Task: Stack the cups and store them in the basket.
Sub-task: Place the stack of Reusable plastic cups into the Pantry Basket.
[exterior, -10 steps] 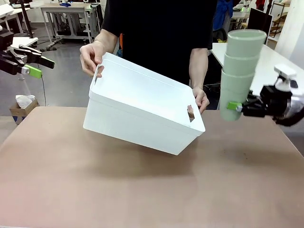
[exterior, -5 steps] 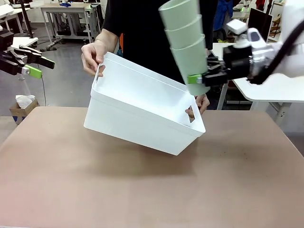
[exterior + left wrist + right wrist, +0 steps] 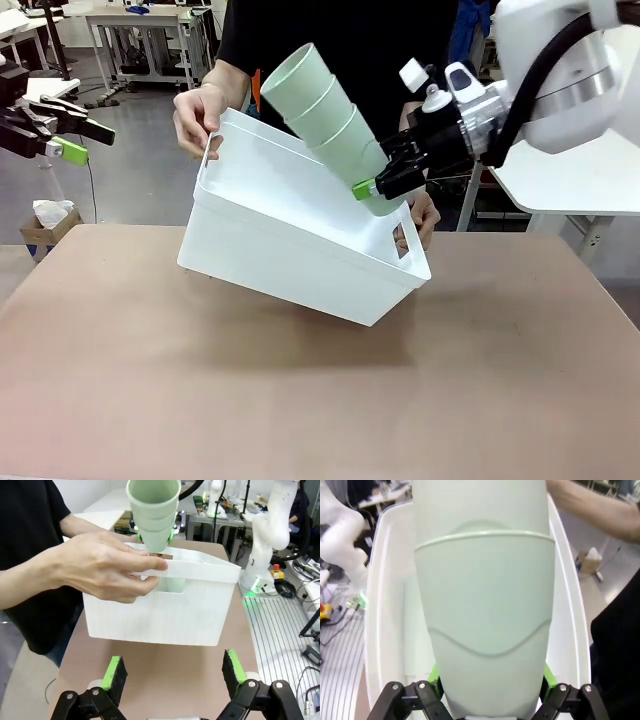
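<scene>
Right gripper [image 3: 372,190] is clamped on the base of the stacked cups [image 3: 325,110], tilted over the basket [image 3: 290,240] rim. Person's hands [image 3: 198,118] hold the basket tipped above the table [image 3: 500,400]. Left gripper [image 3: 172,672] stands wide open, well clear, holding nothing.

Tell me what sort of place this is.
Most likely a robotics lab or workshop. A white robot arm stands on its own base by a red stop button, workbenches with gear fill the background, and the right gripper holds stacked cups over a basket.
</scene>
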Robot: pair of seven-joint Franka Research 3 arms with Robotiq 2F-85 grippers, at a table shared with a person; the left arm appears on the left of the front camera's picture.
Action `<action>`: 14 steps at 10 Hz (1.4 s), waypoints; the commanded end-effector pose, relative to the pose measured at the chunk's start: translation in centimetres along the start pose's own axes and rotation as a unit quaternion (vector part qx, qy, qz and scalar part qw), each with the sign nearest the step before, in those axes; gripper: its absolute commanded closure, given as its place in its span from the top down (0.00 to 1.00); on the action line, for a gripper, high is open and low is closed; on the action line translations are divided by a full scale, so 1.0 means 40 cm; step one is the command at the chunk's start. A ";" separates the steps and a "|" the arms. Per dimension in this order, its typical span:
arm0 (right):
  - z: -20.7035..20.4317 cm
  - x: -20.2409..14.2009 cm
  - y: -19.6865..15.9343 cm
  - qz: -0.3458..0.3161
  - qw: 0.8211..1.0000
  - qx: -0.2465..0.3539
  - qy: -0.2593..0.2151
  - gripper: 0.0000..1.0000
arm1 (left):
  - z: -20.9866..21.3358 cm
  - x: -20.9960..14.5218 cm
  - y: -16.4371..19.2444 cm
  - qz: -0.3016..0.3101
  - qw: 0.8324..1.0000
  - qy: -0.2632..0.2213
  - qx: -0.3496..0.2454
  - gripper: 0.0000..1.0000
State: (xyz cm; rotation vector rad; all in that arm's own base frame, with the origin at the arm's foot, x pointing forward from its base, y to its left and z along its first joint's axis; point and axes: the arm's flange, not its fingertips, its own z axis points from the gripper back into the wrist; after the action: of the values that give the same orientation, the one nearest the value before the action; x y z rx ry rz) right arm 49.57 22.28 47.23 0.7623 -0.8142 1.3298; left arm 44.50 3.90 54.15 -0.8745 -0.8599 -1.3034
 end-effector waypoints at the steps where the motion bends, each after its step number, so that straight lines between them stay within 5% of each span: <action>1: -0.036 0.029 -0.048 -0.014 0.999 -0.014 0.042 0.83 | 0.001 0.008 -0.006 0.002 1.000 -0.003 -0.001 1.00; 7: -0.177 0.003 -0.114 0.010 0.989 -0.071 0.131 0.83 | 0.001 0.008 -0.006 0.002 1.000 -0.003 -0.001 1.00; 14: -0.259 -0.065 -0.079 0.013 0.979 -0.074 0.188 0.83 | 0.001 0.008 -0.006 0.002 1.000 -0.003 -0.001 1.00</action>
State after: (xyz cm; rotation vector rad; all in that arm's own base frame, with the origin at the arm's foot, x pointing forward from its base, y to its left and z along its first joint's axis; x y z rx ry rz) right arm 53.19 29.05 39.09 0.4078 -0.6111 1.4001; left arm 44.50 3.91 54.16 -0.8741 -0.8598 -1.3034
